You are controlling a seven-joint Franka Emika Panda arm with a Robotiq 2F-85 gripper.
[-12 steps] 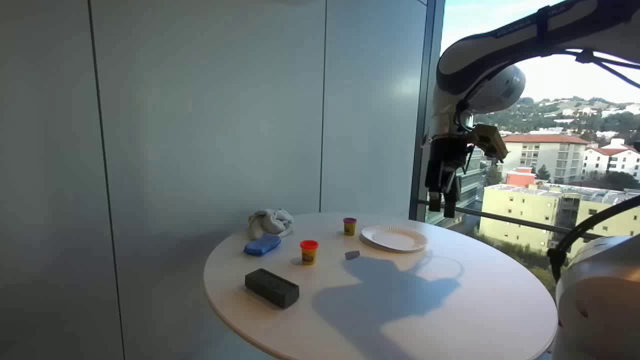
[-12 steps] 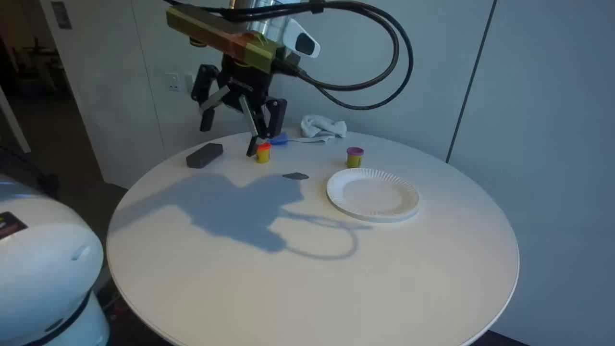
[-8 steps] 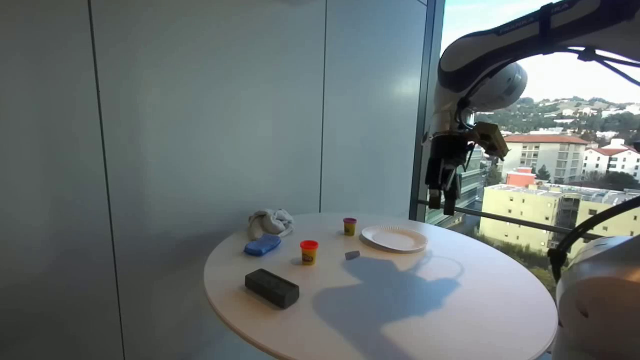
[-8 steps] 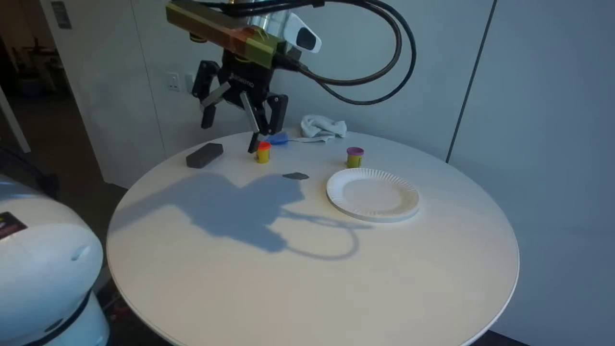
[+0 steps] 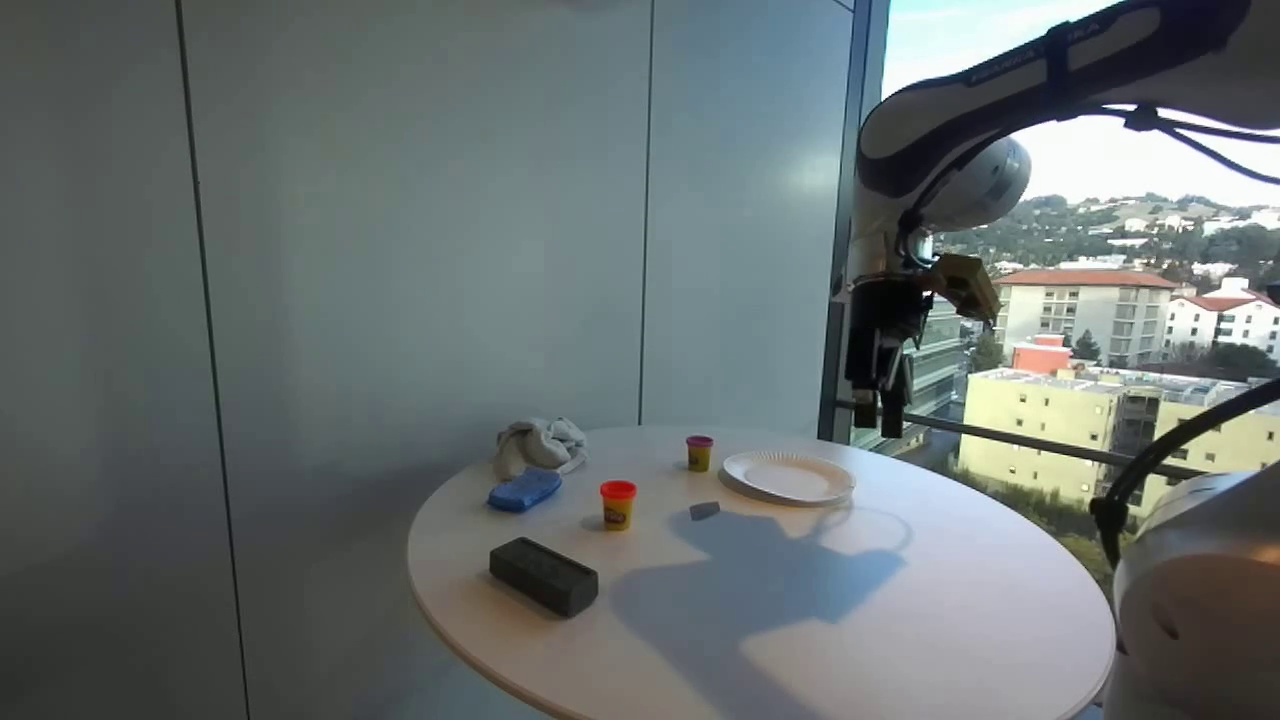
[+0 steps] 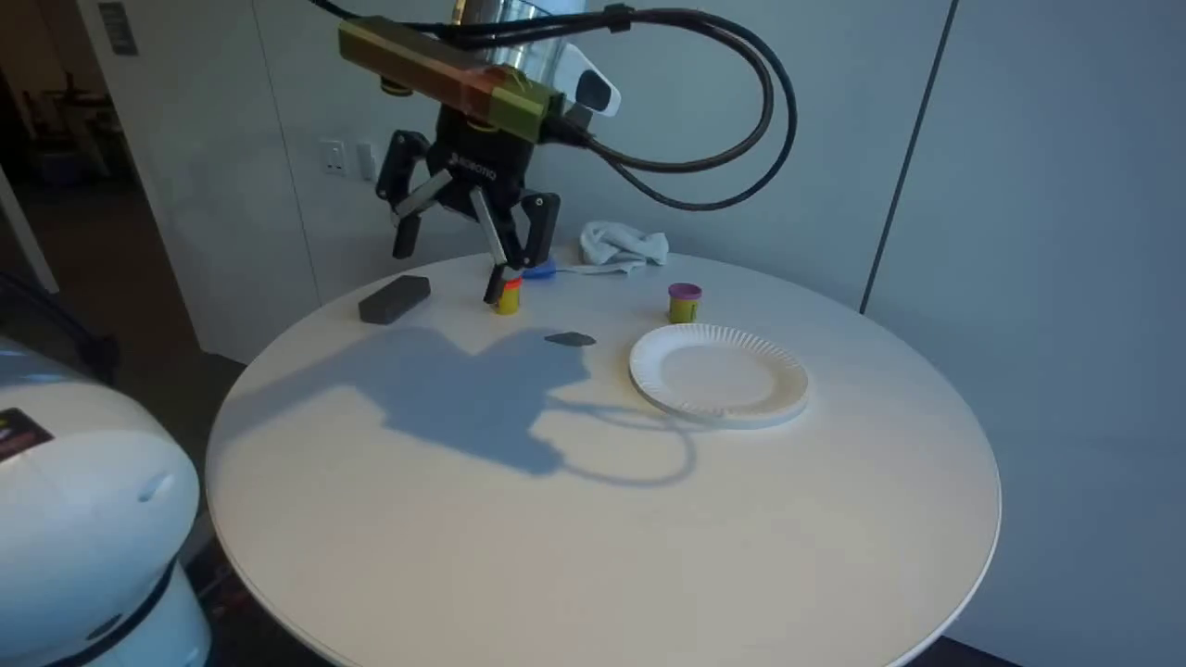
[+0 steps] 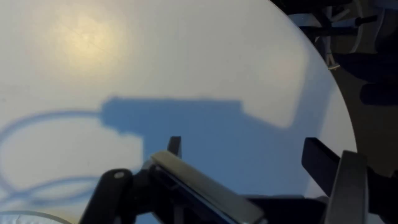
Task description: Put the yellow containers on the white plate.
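Observation:
A yellow container with a red lid [image 5: 617, 508] stands upright on the round table. In an exterior view my gripper's finger partly covers this red-lidded container [image 6: 508, 302]. A yellow container with a purple lid [image 5: 699, 457] stands behind it, close to the white plate [image 5: 790, 480]; this purple-lidded container [image 6: 683, 308] and the white plate [image 6: 718, 375] show in both exterior views. The plate holds nothing. My gripper [image 6: 450, 269] is open and empty, high above the table. In the wrist view the open gripper [image 7: 242, 144] has only shadowed table between its fingers; the plate's rim [image 7: 34, 215] shows at lower left.
A dark block [image 5: 545, 577] lies near the table [image 5: 900, 640] edge. A blue sponge-like item [image 5: 525, 490] and a crumpled pale cloth [image 5: 543, 447] lie near the wall. A small grey flat piece [image 6: 570, 339] lies between the containers and the arm's shadow.
My gripper has moved slightly sideways, to the left in one exterior picture and to the right in another. It stays open. The containers and plate have not moved.

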